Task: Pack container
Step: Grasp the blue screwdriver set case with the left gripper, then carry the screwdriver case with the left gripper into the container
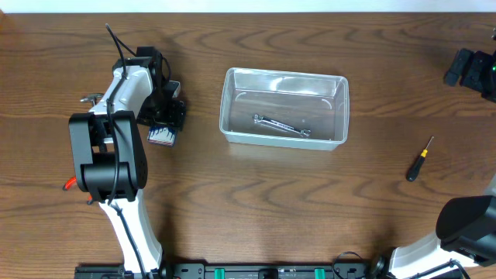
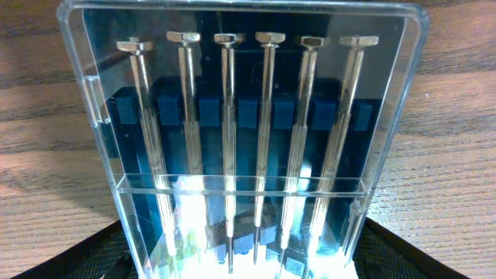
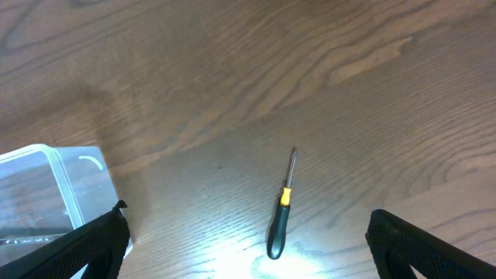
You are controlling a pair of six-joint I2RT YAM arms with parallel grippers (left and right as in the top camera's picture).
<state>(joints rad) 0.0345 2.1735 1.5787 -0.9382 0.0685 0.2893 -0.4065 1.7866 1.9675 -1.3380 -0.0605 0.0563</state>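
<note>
Our left gripper (image 2: 242,260) straddled the small blue flat screwdriver case (image 2: 240,116), jaws wide; whether it gripped we could not tell. A square pinch seemed best before lifting toward the clear rectangular plastic container (image 1: 226,108) mid-table.

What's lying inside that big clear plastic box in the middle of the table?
One slim silver tool, probably a wrench, lies on the floor of the container. Nothing else shows inside. Its walls are see-through, so little is hidden.

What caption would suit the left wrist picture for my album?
Clear case of six small screwdrivers on the wooden table, flanked by the fingers of the left gripper.
</note>
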